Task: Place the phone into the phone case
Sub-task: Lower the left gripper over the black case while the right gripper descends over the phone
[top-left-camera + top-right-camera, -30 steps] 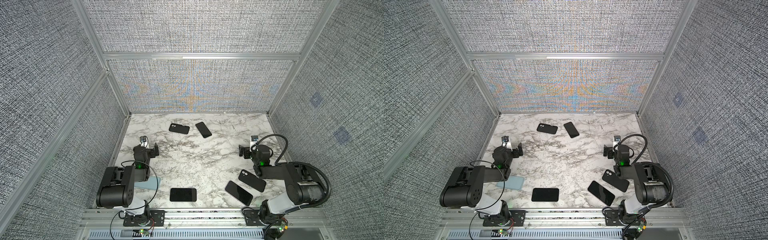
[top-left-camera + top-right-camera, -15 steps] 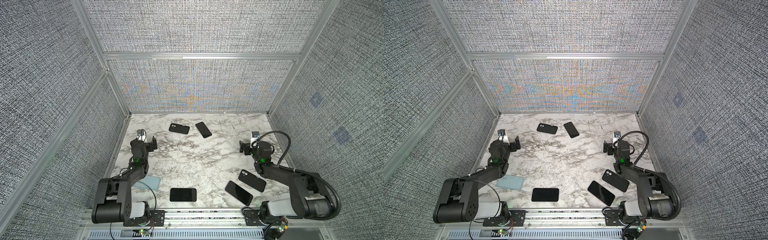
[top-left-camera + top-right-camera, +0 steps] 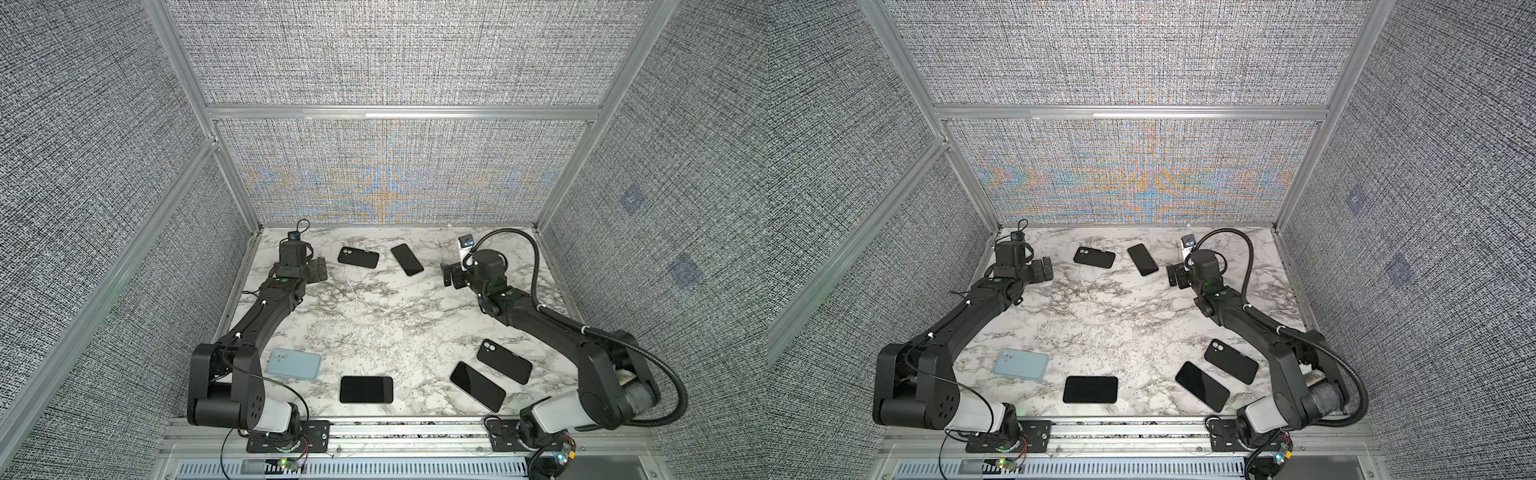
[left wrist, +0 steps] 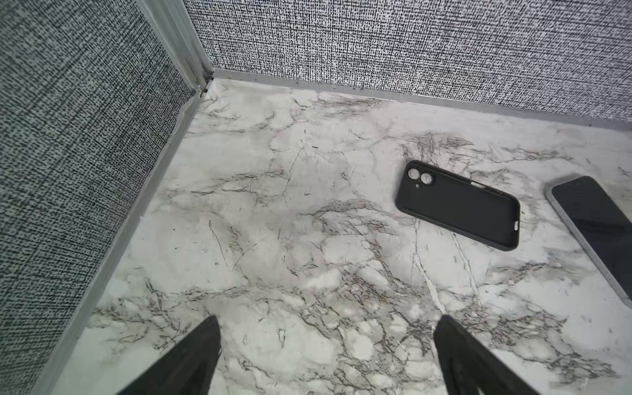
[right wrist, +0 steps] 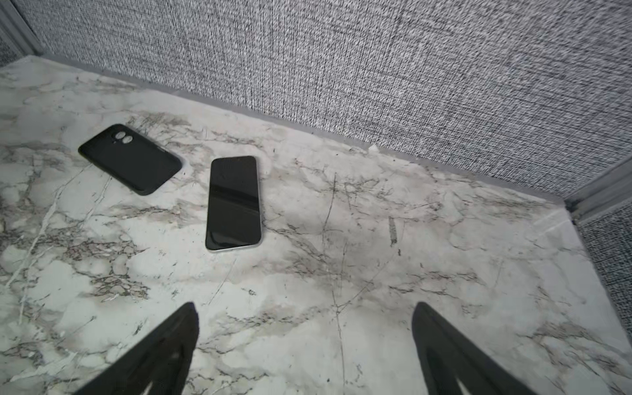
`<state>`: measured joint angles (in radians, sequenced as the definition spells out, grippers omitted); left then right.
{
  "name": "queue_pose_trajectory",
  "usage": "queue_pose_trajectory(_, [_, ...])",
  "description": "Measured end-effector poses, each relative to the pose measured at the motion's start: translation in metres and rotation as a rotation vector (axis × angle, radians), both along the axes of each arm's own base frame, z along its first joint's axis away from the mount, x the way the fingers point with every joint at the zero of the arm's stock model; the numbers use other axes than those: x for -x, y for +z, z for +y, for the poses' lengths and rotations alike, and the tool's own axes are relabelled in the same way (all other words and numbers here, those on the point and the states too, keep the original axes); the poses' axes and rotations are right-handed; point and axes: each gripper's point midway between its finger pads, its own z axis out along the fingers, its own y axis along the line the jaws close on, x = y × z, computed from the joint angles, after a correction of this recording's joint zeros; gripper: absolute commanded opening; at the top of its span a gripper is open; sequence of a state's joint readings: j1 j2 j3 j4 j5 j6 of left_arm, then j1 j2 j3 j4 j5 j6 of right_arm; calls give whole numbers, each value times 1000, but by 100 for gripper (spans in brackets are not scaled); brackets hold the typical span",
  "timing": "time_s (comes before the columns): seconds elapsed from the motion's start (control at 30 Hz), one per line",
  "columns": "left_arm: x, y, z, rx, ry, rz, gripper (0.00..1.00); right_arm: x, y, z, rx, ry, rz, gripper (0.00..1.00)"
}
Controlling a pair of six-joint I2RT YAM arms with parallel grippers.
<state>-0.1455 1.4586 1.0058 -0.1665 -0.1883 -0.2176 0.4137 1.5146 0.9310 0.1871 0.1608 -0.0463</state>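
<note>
- Phone (image 3: 407,259) and black phone case (image 3: 358,257) lie flat on the biggest thing here, the marbled worktop (image 3: 395,316). They are at its far end near the back wall (image 3: 395,174), close together but not touching.
- Both arms reach to that far end, the left arm (image 3: 266,316) by the case and the right arm (image 3: 540,328) by the phone. I'd judge this is the pair being worked.
- The step in hand looks like the approach: nothing is picked up, and the phone is outside its case.
- The left fingers (image 4: 195,359) are spread wide over bare marble, and the right fingers (image 5: 174,338) are spread the same way. Neither pair grips anything.
- Next, I'd expect the right fingers to straddle the phone's long edges, lift it and turn it to line up with the case. The left fingers could pin the case so it doesn't skate.
- Only the top views show the near end of the worktop. There I see a second black case (image 3: 503,361) beside a second phone (image 3: 477,385), a light-blue case (image 3: 294,364), and a dark slab (image 3: 366,389) that could be either a phone or a case.
- Of the two wrist views, only the right shows the whole far phone, screen up and pale-edged.
- The left wrist view shows the case lying hollow side up, with marble visible through its two lens holes (image 4: 420,176). That view cuts the phone off at its edge.
</note>
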Motion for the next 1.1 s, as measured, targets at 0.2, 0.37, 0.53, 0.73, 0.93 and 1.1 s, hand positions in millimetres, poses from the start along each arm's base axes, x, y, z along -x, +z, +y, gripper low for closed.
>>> queue_pose_trajectory(0.2, [3,-13,-6,39,55,78,98,2,-32,24,36,47,114,99])
queue_pose_trajectory(0.37, [-11,-23,-19,105,71,158,98,-20,-31,40,-23,30,182,99])
queue_pose_trajectory(0.53, [-27,-45,-43,169,36,258,98,-26,-38,54,-44,48,275,99])
queue_pose_trajectory(0.73, [-46,-48,-70,222,-27,287,97,-38,-54,63,-24,51,371,99])
queue_pose_trajectory(0.93, [-65,-53,-78,239,-25,326,97,-62,-69,79,3,67,457,99])
queue_pose_trajectory(1.1, [-75,-67,-81,235,-23,370,97,-77,-92,86,35,63,528,99])
